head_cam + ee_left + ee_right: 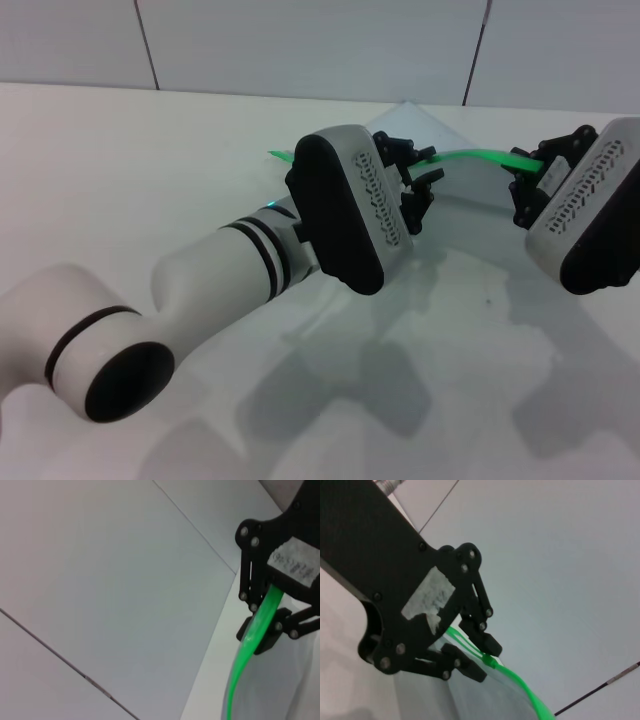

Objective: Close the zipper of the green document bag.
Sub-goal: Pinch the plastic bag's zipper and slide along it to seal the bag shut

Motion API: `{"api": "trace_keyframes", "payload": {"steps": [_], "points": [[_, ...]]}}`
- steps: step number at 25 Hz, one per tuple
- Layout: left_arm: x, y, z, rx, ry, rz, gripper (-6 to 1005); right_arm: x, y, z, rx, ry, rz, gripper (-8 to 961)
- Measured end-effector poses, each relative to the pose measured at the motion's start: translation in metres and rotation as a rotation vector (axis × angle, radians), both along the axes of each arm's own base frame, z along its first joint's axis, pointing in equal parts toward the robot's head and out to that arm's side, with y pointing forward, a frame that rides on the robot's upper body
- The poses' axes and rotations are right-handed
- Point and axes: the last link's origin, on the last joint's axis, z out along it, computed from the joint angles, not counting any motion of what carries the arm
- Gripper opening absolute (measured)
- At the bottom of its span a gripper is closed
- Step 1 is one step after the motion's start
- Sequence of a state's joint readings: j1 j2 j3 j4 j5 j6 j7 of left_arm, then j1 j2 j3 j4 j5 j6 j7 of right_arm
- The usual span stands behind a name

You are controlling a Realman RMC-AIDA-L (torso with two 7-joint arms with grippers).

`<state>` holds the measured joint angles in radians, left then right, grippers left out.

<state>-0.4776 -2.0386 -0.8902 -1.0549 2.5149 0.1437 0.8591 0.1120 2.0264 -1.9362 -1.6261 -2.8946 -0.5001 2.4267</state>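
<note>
The green document bag (462, 235) is a translucent pale pouch on the white table, its far long edge lifted. The zipper (470, 153) is a bright green strip arching along that raised edge. My left gripper (418, 180) is partly open around the strip near its middle. In the right wrist view my right gripper pinches the zipper (520, 682) right beside the tiny green slider (492, 663). My right gripper (522, 178) is shut on the strip's right end. The left wrist view shows the left gripper with the zipper (237, 670) passing between its fingers.
A white table (120, 170) spreads out to the left and front. Behind it stands a wall of pale panels (300, 40) with dark seams. My left forearm (200, 280) crosses the middle of the table and hides part of the bag.
</note>
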Motion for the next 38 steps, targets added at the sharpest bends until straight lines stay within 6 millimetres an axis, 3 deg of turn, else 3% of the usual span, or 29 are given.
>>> {"api": "trace_keyframes", "payload": {"steps": [38], "points": [[-0.0028,0.0036,0.0078,0.044,0.021,-0.018,192,-0.0045,-0.0034,-0.0034,-0.012,-0.005,0.019,48]]}}
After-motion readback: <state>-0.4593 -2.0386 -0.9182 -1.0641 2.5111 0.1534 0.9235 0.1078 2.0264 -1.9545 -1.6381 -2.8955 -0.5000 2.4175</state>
